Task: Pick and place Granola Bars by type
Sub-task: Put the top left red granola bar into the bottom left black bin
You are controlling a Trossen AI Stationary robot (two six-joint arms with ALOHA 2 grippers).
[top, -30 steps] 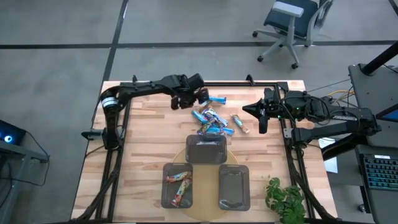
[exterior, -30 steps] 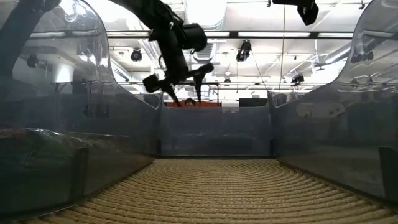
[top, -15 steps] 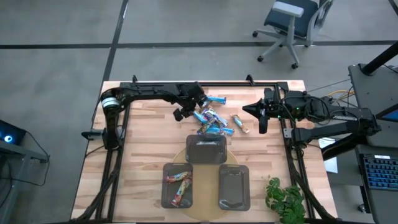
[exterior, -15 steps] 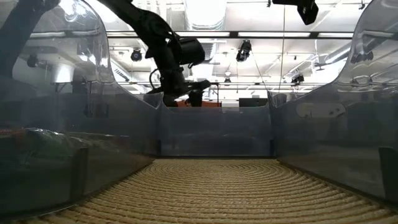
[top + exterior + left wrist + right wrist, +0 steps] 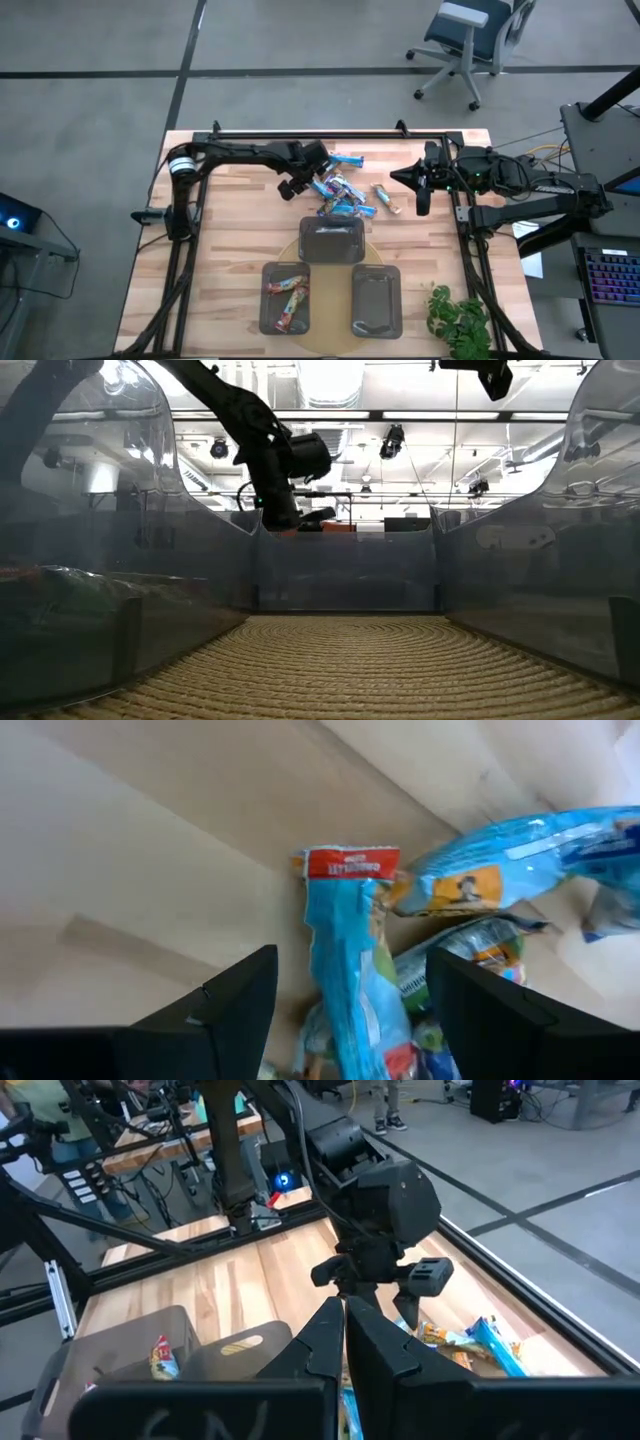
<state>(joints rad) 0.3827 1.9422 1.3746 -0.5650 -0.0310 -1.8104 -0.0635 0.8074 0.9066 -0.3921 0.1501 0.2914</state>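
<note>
A pile of granola bars (image 5: 336, 192), mostly bright blue, lies on the wooden table past the trays. One blue bar (image 5: 348, 159) lies apart on the far side, and a tan one (image 5: 387, 198) to the right. My left gripper (image 5: 303, 180) hangs open at the pile's left edge. In the left wrist view, its fingers (image 5: 232, 1010) stand on either side of a blue bar with a red end (image 5: 345, 945); whether they touch it does not show. My right gripper (image 5: 395, 175) waits shut, right of the pile.
Three dark grey trays sit on a round woven mat near the front edge. The left one (image 5: 285, 297) holds a few bars; the middle tray (image 5: 332, 240) and the right tray (image 5: 375, 300) hold none that I can see. A plant (image 5: 460, 320) stands at the near right corner.
My left gripper has moved almost straight down, onto the left edge of the pile of bars. The bars have not moved.
</note>
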